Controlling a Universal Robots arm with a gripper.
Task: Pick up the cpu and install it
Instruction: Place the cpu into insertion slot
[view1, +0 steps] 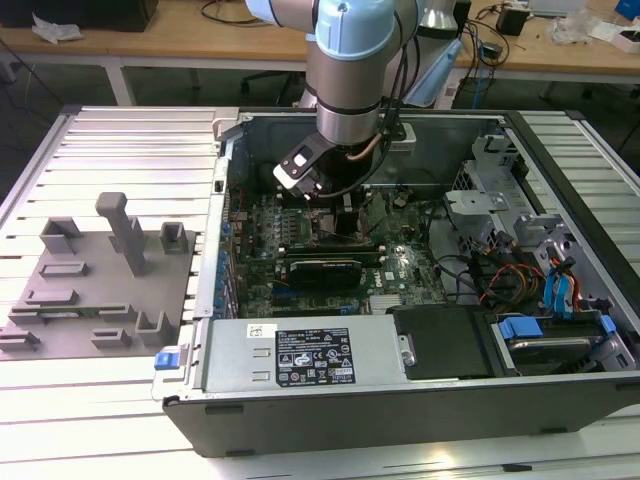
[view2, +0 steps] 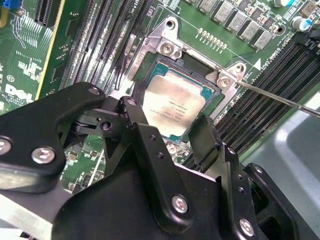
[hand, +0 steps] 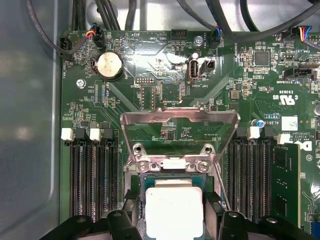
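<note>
The cpu (view2: 175, 100), a flat square chip with a silvery top and a thin green rim, lies level inside the metal-framed socket (view2: 167, 47) on the green motherboard. My gripper (view2: 169, 122) straddles it, with one black finger (view2: 134, 115) against one side and the other against the opposite side, shut on the chip's edges. In the first wrist view the cpu (hand: 173, 205) sits between the same fingers of the gripper (hand: 173, 220), below the raised load plate (hand: 177, 125). In the exterior view my arm's wrist (view1: 345, 110) reaches down into the open computer case (view1: 400, 420).
Memory slots (hand: 90, 185) flank the socket on both sides. A thin metal lever rod (view2: 280, 97) sticks out from the socket's corner. A grey plastic fixture tray (view1: 100, 280) lies on the exterior view's left. The power supply (view1: 300, 355) and drive bays (view1: 550, 330) line the case's front.
</note>
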